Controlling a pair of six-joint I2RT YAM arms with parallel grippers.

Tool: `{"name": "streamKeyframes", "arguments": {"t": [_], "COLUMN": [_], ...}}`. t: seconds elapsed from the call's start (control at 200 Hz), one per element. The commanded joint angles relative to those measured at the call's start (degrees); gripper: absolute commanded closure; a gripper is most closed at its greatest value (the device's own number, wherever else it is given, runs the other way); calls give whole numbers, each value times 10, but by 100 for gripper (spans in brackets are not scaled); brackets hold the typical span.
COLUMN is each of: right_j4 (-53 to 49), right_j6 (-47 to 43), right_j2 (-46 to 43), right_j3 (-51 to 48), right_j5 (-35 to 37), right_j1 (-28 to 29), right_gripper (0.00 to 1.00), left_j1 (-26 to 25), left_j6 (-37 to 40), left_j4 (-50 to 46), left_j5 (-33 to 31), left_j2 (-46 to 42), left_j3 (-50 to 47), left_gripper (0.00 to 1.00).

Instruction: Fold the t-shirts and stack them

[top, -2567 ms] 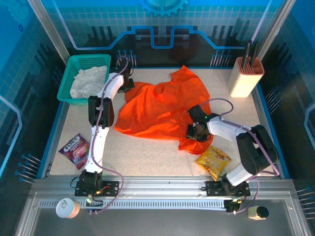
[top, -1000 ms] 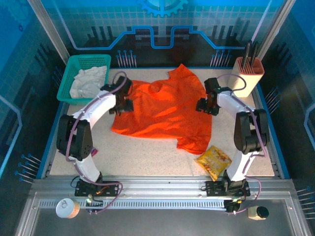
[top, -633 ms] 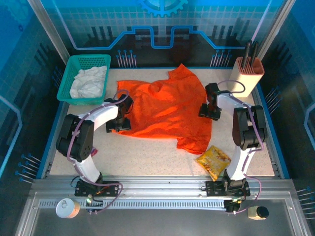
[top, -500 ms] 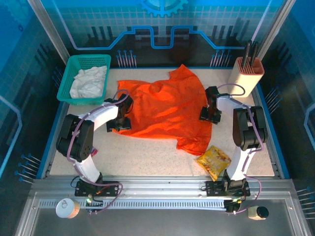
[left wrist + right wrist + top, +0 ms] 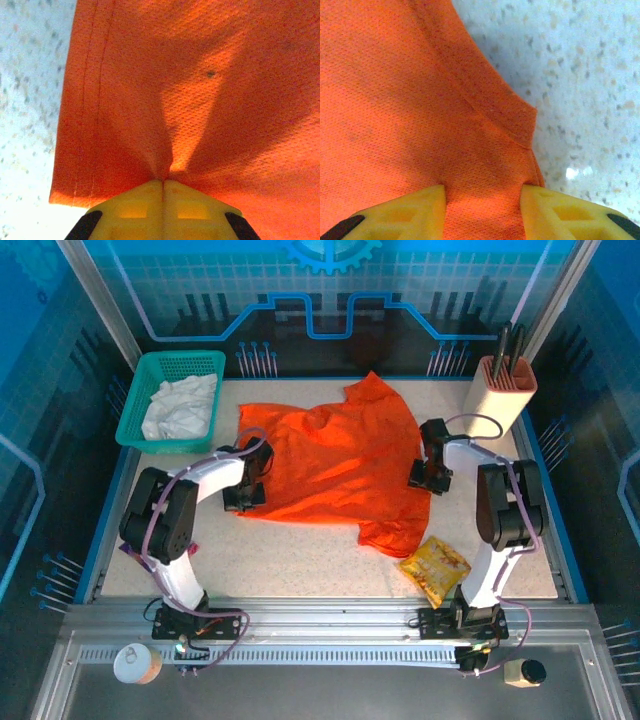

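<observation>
Orange short-sleeved fabric t-shirt point(image 5: 335, 465) lies spread across the speckled tabletop point(image 5: 290, 560). I see my left pincer point(image 5: 163, 182) clamped tight on its left hem, cloth bunched at the tips; my right pincer point(image 5: 482, 192) stands parted, straddling the shirt's right edge.

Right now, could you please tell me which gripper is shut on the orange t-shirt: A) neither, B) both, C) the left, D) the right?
C: the left gripper has its fingers together, pinching a fold of the orange t-shirt, while the right gripper stands with its fingers apart over the cloth.
</observation>
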Motion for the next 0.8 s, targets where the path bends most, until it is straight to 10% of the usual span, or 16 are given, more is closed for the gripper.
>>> {"name": "streamKeyframes", "arguments": {"t": [0.0, 0.415, 0.796], "right_j4": [-24, -18, -84], "right_j6": [15, 29, -7], "right_j2": [-31, -115, -171], "right_j3": [-44, -125, -46], "right_j5": [-18, -21, -1], "right_j1": [-7, 24, 32], "right_gripper": [55, 55, 42], "left_j1": [-2, -21, -38], "left_j6": [-7, -62, -39], "left_j4": [-25, -28, -154], "left_j5": [-3, 52, -3], "left_j2": [-55, -152, -194], "left_j3": [-36, -91, 89], "left_gripper": [100, 100, 31]}}
